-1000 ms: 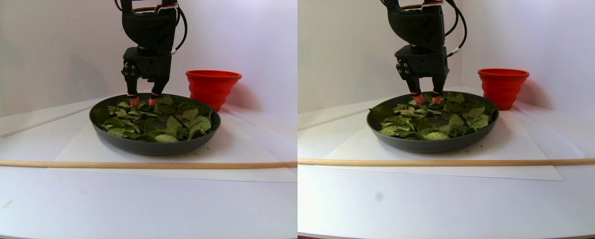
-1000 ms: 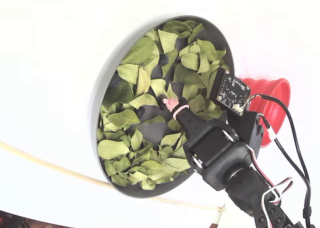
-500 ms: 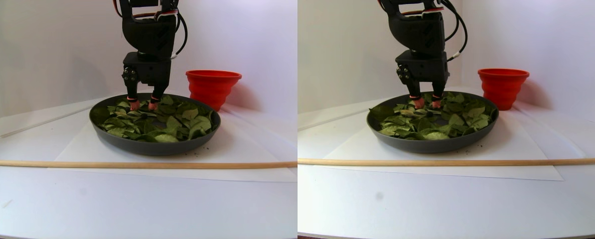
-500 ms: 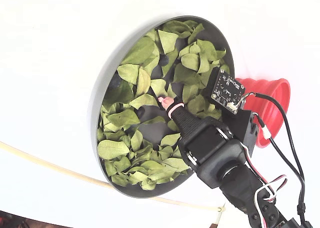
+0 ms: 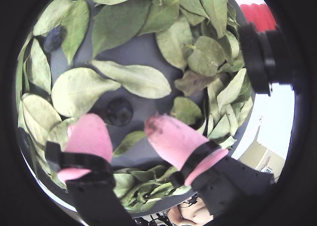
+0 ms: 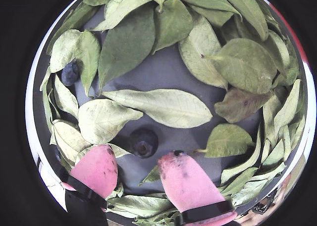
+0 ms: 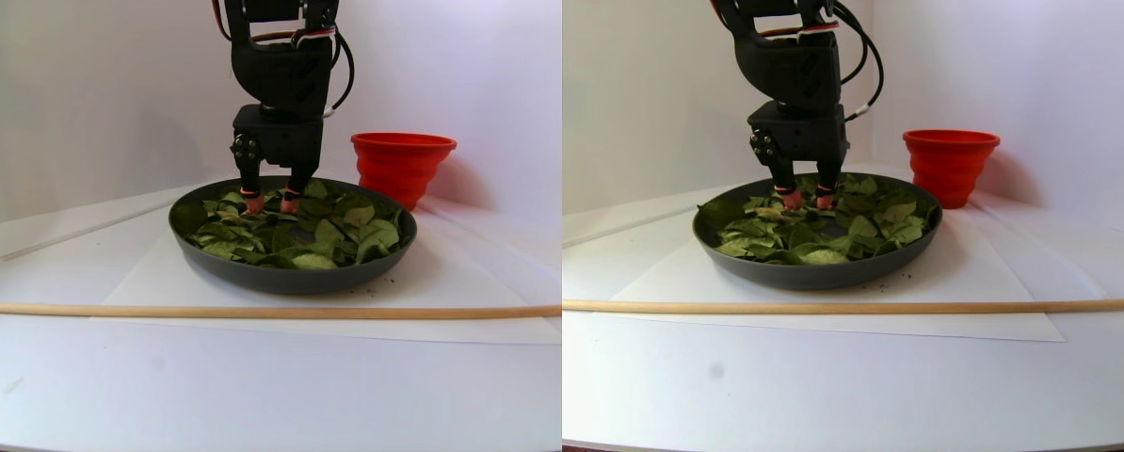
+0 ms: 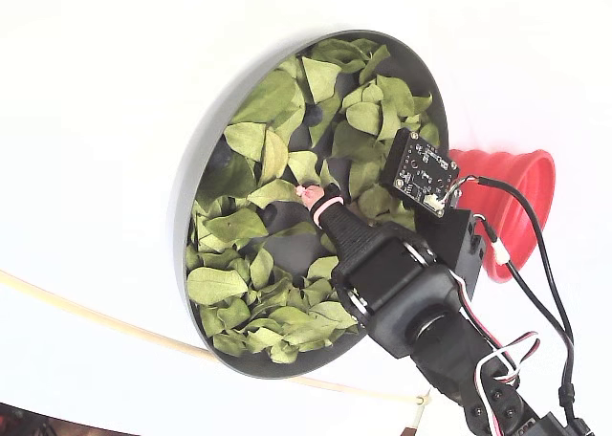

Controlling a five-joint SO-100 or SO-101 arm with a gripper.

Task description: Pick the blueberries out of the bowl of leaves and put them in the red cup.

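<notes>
Blueberry (image 6: pixel 143 142) on bare bowl (image 6: pixel 173 77) floor among leaves (image 6: pixel 163 107); gripper (image 6: pixel 134 171) spread apart, pink fingertips (image 6: pixel 185 179) either side, not touching.

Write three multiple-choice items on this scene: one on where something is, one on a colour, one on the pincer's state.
1. Where is the blueberry nearest the pincer?
A. In the red cup
B. On bare bowl floor just ahead of the gap between the tips
C. On the white table outside the bowl

2. What colour are the fingertips?
A. Pink
B. Yellow
C. Blue

3. What is the pincer's state?
A. Shut on a leaf
B. Shut on a berry
C. Open, holding nothing

Answers: 1 B, in both wrist views the berry lies on the grey bowl floor among the leaves, off the tips. 2 A, both tips show pink. 3 C, a clear gap separates the tips.
</notes>
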